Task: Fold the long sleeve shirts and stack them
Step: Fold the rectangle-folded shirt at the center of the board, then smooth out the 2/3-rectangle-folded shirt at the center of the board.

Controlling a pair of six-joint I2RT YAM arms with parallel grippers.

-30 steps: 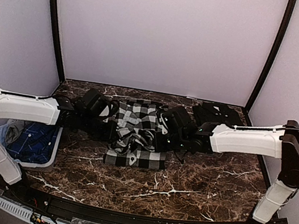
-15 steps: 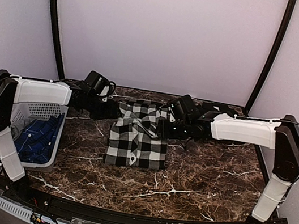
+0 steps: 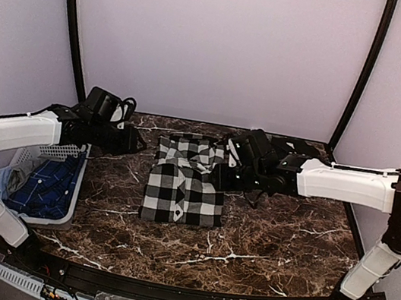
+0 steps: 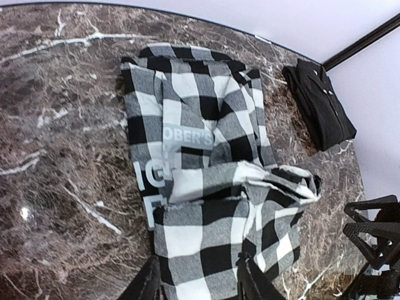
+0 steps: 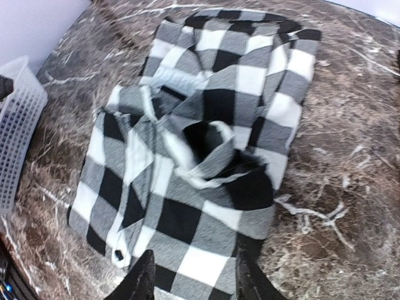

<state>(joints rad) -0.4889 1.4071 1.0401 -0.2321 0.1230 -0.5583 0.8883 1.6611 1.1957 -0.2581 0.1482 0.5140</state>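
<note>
Basket (image 3: 58, 148) at left holds a blue shirt (image 3: 44, 187) and a pale cloth (image 3: 15, 179). Left fingers (image 4: 149, 284) stand apart and empty just beyond it. Checked shirt (image 3: 182, 189) lies mid-worktop (image 3: 270, 239), folded but bunched at its far end; flattening that lump before stacking looks wise. Right fingers (image 5: 140, 281), apart and empty, hover at its right edge. Black shirt (image 3: 293, 146) lies folded far right.

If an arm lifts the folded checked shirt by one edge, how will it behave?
The checked shirt would likely droop and unfold: it is soft cloth lying in loose layers. The bunched fold on top would probably slip off first. Pushed across the marble table, it would likely wrinkle rather than slide whole.
</note>
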